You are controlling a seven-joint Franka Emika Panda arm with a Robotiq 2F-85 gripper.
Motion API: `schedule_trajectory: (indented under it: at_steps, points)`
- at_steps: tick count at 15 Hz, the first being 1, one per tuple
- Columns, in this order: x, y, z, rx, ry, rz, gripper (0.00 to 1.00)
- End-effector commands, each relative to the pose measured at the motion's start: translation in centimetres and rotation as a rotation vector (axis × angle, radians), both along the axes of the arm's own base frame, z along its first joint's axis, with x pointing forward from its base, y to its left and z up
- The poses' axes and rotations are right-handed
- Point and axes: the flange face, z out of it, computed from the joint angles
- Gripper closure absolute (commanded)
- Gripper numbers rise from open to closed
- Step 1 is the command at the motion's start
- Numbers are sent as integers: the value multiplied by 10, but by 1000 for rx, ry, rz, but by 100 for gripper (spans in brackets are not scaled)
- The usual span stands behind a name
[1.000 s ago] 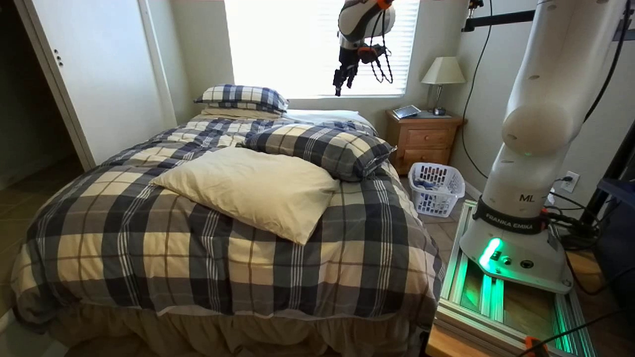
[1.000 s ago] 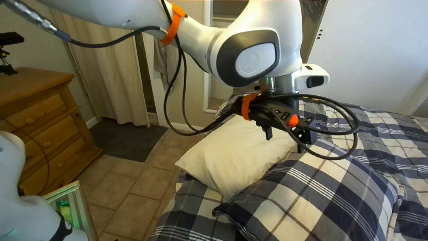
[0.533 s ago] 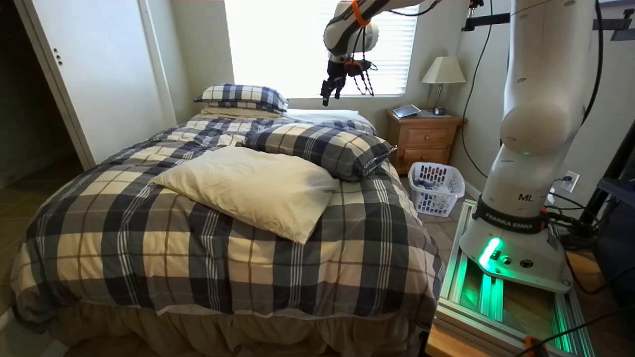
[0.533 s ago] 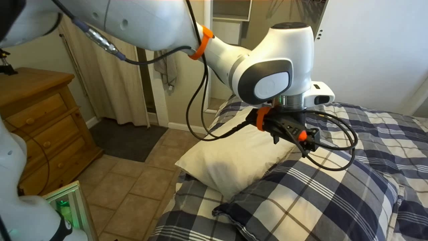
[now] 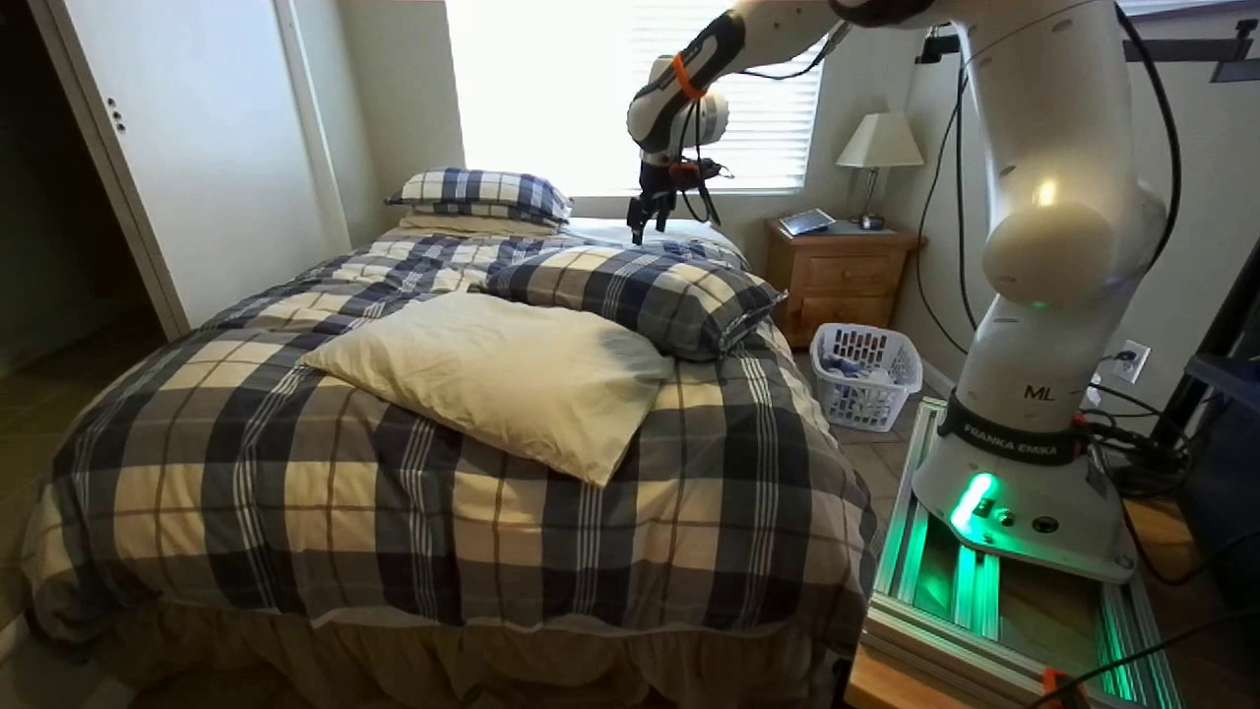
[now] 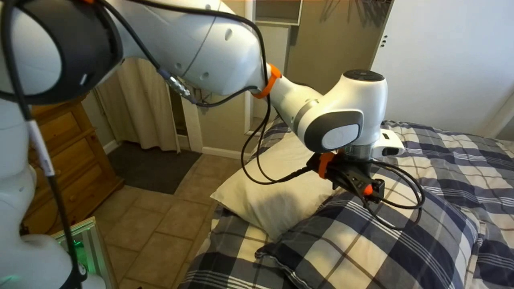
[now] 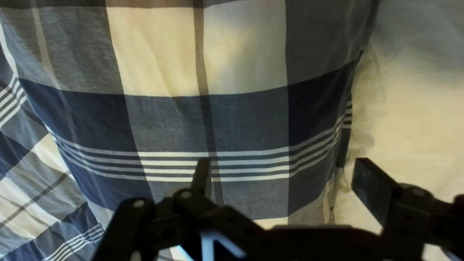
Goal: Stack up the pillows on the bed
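Gripper [image 7: 281, 165] has moved down above the plaid pillow [image 5: 630, 290] beside the cream pillow [image 5: 492, 379]; its fingers [image 7: 371, 190] stand wide apart, holding nothing

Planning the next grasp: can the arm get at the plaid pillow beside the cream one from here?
Probably yes. The gripper is open and hangs over the plaid pillow, and the wrist view shows nothing lying between; the cream pillow sits alongside. The remaining drop is hard to judge.

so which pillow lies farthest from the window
The plain cream pillow; the neighbouring plaid pillow and the rear plaid pillow both lie nearer the window.
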Motion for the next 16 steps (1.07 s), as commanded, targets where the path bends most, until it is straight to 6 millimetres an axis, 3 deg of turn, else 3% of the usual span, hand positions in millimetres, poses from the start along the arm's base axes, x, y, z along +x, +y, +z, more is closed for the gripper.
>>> schedule_trajectory:
  at_steps: [1,11,12,13,16]
  points:
    - [20,-9,-27,12,1,-1,0]
    - [41,-24,-100,13,81,-2,0]
    - [43,-27,-107,9,94,-2,25]
    - [45,-29,-111,5,97,-4,26]
    - [48,-36,-121,4,110,-9,50]
